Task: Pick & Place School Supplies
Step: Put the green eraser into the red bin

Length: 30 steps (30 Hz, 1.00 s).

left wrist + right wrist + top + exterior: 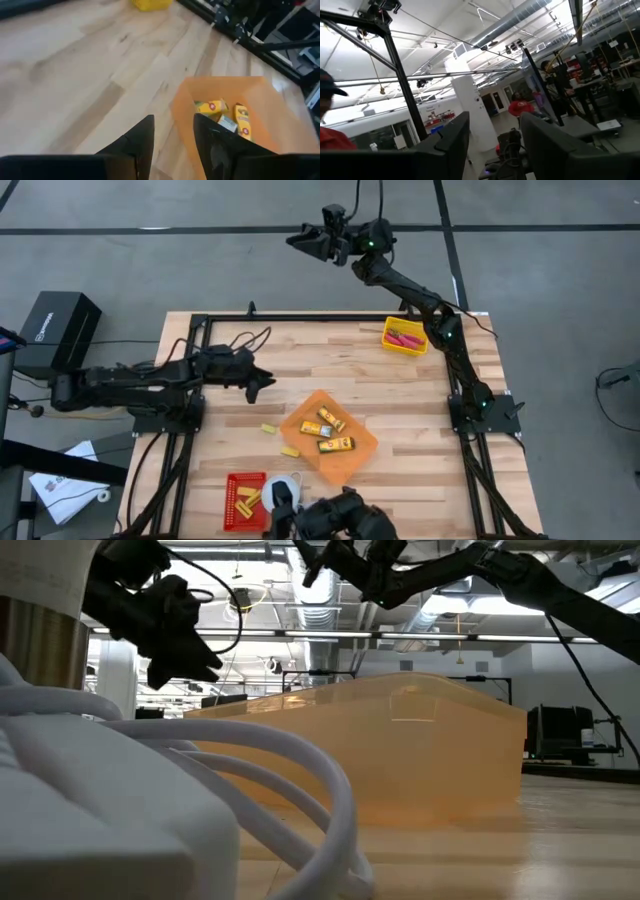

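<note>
Three orange-yellow packets [330,430] lie in the orange tray [358,450] at the table's middle; the left wrist view also shows the packets [225,112]. Two tiny yellow blocks [268,429] [290,451] rest on the bare wood left of the tray. Red-pink scissor-like tools [405,338] lie in the yellow bin [388,342] at the far right. My left gripper [262,383] [172,120] hangs open above the wood, left of and beyond the tray, with nothing between its fingers. My right gripper [300,240] [495,120] is raised past the table's far edge, open and empty.
A red bin [232,502] with several yellow blocks stands at the near edge, beside a white dome [283,488] whose cord [250,770] fills the low view's front. A black frame [300,318] rims the table. People show in the room behind [520,107].
</note>
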{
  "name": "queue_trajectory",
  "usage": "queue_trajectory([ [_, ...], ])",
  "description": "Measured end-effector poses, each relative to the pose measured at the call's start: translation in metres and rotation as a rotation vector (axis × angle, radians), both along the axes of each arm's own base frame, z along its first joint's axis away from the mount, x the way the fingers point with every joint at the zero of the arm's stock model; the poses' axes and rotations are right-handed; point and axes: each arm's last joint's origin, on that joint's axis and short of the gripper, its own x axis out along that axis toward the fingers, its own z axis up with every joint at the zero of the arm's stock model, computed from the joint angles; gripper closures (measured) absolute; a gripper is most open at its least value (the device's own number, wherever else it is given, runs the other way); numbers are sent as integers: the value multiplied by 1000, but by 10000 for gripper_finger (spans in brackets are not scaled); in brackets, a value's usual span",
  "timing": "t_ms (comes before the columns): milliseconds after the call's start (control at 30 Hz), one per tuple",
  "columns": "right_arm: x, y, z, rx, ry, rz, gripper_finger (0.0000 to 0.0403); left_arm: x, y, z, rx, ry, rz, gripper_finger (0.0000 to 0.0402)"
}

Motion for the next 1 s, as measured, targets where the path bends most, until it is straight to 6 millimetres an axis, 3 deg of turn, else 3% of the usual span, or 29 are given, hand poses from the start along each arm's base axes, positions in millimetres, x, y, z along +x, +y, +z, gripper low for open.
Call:
queue_trajectory([
  [233,-1,-9,-2,59,65,-41,254,3,5,3,55,-39,-22,271],
  [567,5,-26,-31,60,300,-66,263,-2,11,-4,41,30,-70,271],
  [1000,-53,-91,-40,-19,335,-235,250,9,11,-34,7,229,-229,271],
])
